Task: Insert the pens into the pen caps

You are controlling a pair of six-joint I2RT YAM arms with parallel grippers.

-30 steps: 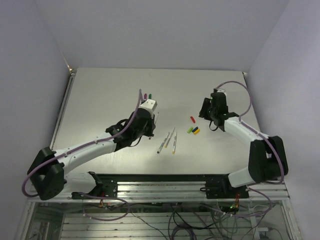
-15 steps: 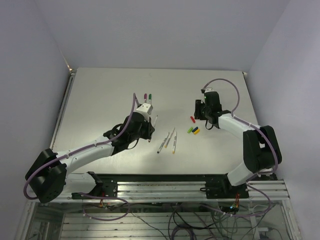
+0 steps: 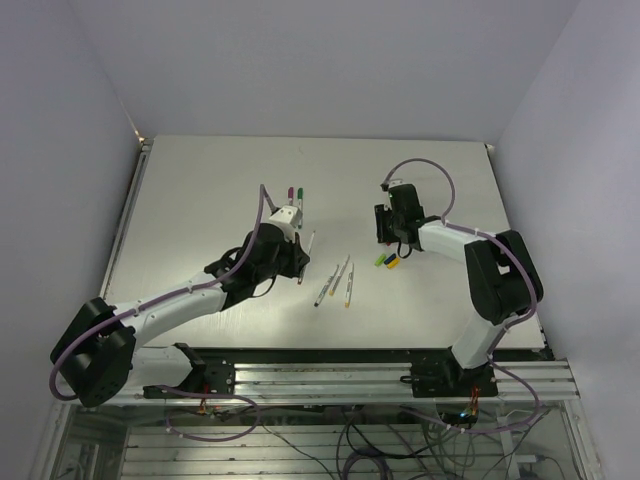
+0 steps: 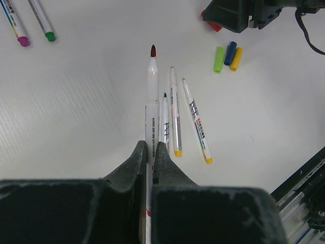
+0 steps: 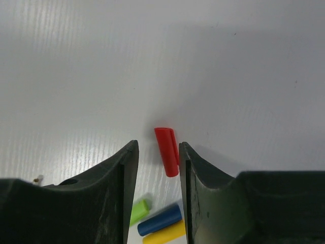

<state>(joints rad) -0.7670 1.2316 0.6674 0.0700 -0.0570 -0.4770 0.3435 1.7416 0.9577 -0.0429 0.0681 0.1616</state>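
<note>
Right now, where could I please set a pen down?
Bare: the far table strip beyond the magenta and green pens, and the left side. Crowded: the middle, where loose pens and caps lie between the left gripper and right gripper.

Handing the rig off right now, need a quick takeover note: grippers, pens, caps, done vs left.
Left gripper: shut on the red-tipped pen.
Right gripper: open, fingers either side of the red cap, not closed on it.
Loose: three pens side by side next to the held one; green cap, blue cap and yellow cap clustered together.
Apparently done: magenta-ended pen and green-ended pen, lying apart from the rest.
Left: grip red cap, mate it with the held pen, then cap the other three.
</note>
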